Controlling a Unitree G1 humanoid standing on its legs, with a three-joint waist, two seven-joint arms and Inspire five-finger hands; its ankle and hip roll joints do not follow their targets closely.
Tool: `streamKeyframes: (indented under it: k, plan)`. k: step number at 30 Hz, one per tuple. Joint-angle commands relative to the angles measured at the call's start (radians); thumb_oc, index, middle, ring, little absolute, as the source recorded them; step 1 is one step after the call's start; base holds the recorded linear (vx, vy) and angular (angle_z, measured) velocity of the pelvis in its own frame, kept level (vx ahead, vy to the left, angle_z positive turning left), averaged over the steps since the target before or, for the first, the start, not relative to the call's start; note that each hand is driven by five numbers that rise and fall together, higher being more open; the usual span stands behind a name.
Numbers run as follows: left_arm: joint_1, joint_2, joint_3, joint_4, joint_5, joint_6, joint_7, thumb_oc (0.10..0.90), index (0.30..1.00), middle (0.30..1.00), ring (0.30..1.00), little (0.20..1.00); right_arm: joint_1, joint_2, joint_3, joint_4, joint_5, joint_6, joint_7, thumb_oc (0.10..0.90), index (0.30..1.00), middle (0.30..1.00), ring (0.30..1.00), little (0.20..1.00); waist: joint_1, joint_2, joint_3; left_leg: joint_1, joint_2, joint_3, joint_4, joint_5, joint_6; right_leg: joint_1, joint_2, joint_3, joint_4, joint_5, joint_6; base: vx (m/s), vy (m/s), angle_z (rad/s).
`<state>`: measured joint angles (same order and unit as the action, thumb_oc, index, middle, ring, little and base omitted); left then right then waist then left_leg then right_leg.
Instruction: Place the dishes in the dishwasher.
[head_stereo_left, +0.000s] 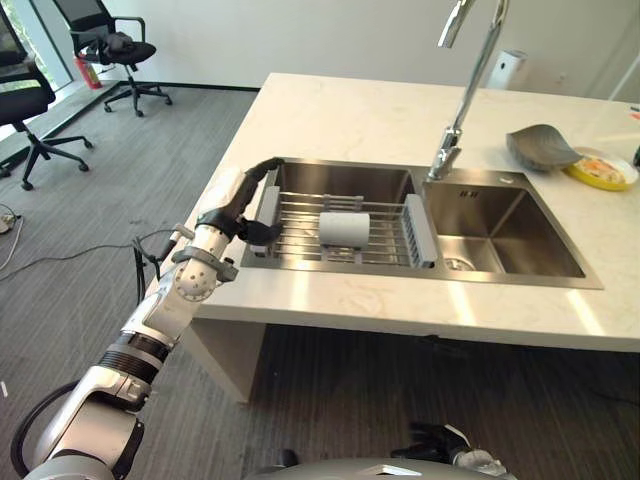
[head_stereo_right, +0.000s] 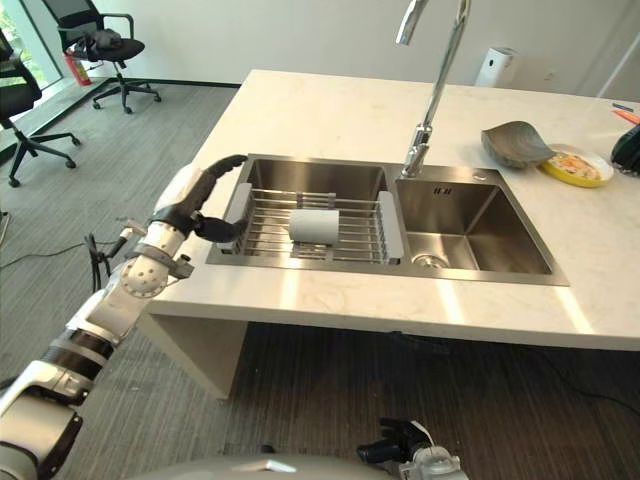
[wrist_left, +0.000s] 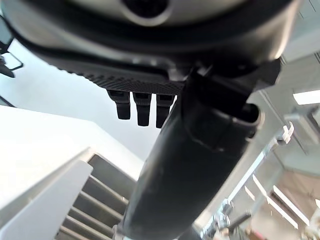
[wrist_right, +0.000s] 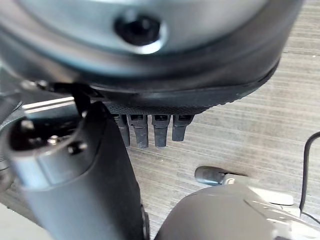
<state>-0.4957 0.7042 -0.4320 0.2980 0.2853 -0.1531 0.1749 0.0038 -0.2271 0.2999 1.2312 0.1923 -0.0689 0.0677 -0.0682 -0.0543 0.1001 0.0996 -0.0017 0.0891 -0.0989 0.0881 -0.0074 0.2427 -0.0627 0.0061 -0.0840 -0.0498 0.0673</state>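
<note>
- Step: looks like the approach to the first dish. Nothing picked up yet.
- White cup (head_stereo_left: 344, 228) lies on its side on the wire rack (head_stereo_left: 300, 232) set across the left basin of the sink (head_stereo_left: 520, 236).
- Grey bowl (head_stereo_left: 541, 148) and yellow plate (head_stereo_left: 602, 168) sit on the table (head_stereo_left: 350, 120) beyond the right basin, touching or nearly so.
- Left hand (head_stereo_left: 240, 205) hovers at the rack's left end, fingers arched over the grey end piece, thumb below; not closed on anything, reads as relaxed open.
- Right hand (wrist_right: 150, 127) hangs low near the floor, fingers straight, empty.
- Next: the left hand needs to move inward along the rack to the cup, then close around its body. A cup on its side may roll.
- No dishwasher visible, so placement target unknown.
</note>
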Motion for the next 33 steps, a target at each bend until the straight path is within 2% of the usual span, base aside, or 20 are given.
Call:
streamKeyframes:
  k: [1, 2, 3, 10, 12, 14, 18, 23, 26, 33]
  plan:
    - [-0.245, -0.007, -0.015, -0.005, 0.148, -0.041, 0.034, 0.800, 0.900, 0.900, 0.900, 0.900, -0.010, -0.075, 0.020, 0.015, -0.032, -0.018, 0.001, 0.800, 0.900, 0.900, 0.900, 0.900, -0.003, 0.027, -0.047, 0.093, 0.011, 0.016, 0.012, -0.119, -0.047, -0.128, 0.016, -0.014, 0.046, 0.086, 0.053, 0.00, 0.026, -0.14]
    - [-0.245, -0.007, -0.015, -0.005, 0.148, -0.041, 0.034, 0.800, 0.900, 0.900, 0.900, 0.900, -0.010, -0.075, 0.020, 0.015, -0.032, -0.018, 0.001, 0.800, 0.900, 0.900, 0.900, 0.900, -0.003, 0.027, -0.047, 0.093, 0.011, 0.016, 0.012, -0.119, -0.047, -0.128, 0.016, -0.014, 0.046, 0.086, 0.053, 0.01, 0.023, -0.17]
    - [-0.307, -0.007, -0.081, 0.037, 0.239, -0.025, 0.038, 0.800, 0.900, 0.900, 0.900, 0.900, -0.012, -0.083, 0.019, 0.020, -0.030, -0.015, 0.000, 0.800, 0.900, 0.900, 0.900, 0.900, -0.016, 0.027, -0.050, 0.091, 0.012, 0.020, 0.012, -0.121, -0.048, -0.129, 0.014, -0.011, 0.043, 0.085, 0.054, 0.00, 0.017, -0.08]
    - [-0.445, -0.093, -0.203, 0.267, 0.326, 0.040, 0.054, 0.800, 0.900, 0.900, 0.900, 0.900, -0.030, -0.082, 0.048, -0.004, -0.030, -0.015, -0.016, 0.800, 0.900, 0.900, 0.900, 0.900, -0.054, 0.032, -0.052, 0.100, 0.016, 0.048, 0.012, -0.126, -0.048, -0.133, 0.015, 0.009, 0.036, 0.091, 0.060, 0.00, 0.012, -0.10]
    - [-0.465, -0.104, -0.216, 0.310, 0.335, 0.056, 0.056, 0.800, 0.900, 0.900, 0.900, 0.900, -0.030, -0.078, 0.055, -0.015, -0.030, -0.016, -0.020, 0.800, 0.900, 0.900, 0.900, 0.900, -0.065, 0.038, -0.051, 0.109, 0.018, 0.057, 0.012, -0.139, -0.047, -0.128, 0.019, 0.018, 0.033, 0.083, 0.063, 0.04, 0.007, -0.15]
    - [-0.483, -0.105, -0.225, 0.327, 0.344, 0.063, 0.057, 0.800, 0.900, 0.900, 0.900, 0.900, -0.034, -0.078, 0.054, -0.020, -0.024, -0.016, -0.021, 0.800, 0.900, 0.900, 0.900, 0.900, -0.071, 0.038, -0.047, 0.105, 0.019, 0.065, 0.012, -0.128, -0.047, -0.137, 0.021, 0.026, 0.037, 0.093, 0.062, -0.01, -0.004, -0.23]
    - [-0.520, -0.113, -0.251, 0.495, 0.321, 0.090, 0.051, 0.800, 0.900, 0.900, 0.900, 0.900, -0.027, -0.077, 0.062, -0.026, -0.028, -0.014, -0.024, 0.800, 0.900, 0.900, 0.900, 0.900, -0.096, 0.049, -0.041, 0.118, 0.023, 0.090, 0.012, -0.142, -0.048, -0.140, 0.029, 0.049, 0.036, 0.087, 0.064, 0.01, -0.002, -0.24]
    - [-0.537, -0.100, -0.254, 0.623, 0.291, 0.117, 0.033, 0.800, 0.900, 0.900, 0.900, 0.900, -0.016, -0.083, 0.056, -0.010, -0.032, -0.002, -0.022, 0.800, 0.900, 0.900, 0.900, 0.900, -0.106, 0.055, -0.037, 0.118, 0.027, 0.108, 0.012, -0.140, -0.049, -0.149, 0.035, 0.061, 0.035, 0.090, 0.065, 0.00, -0.015, -0.19]
    - [-0.553, -0.135, -0.254, 0.754, 0.275, 0.152, 0.011, 0.800, 0.900, 0.900, 0.900, 0.900, -0.002, -0.084, 0.059, 0.015, -0.042, 0.009, -0.019, 0.800, 0.900, 0.900, 0.900, 0.900, -0.110, 0.056, -0.035, 0.118, 0.030, 0.114, 0.012, -0.138, -0.051, -0.147, 0.036, 0.061, 0.030, 0.091, 0.065, 0.00, 0.000, 0.00]
    - [-0.571, -0.184, -0.265, 0.819, 0.257, 0.160, -0.013, 0.800, 0.900, 0.900, 0.900, 0.900, 0.007, -0.075, 0.066, 0.026, -0.032, 0.016, -0.016, 0.800, 0.900, 0.900, 0.900, 0.900, -0.108, 0.055, -0.034, 0.120, 0.032, 0.112, 0.012, -0.137, -0.051, -0.139, 0.037, 0.055, 0.024, 0.090, 0.063, 0.00, 0.000, 0.00]
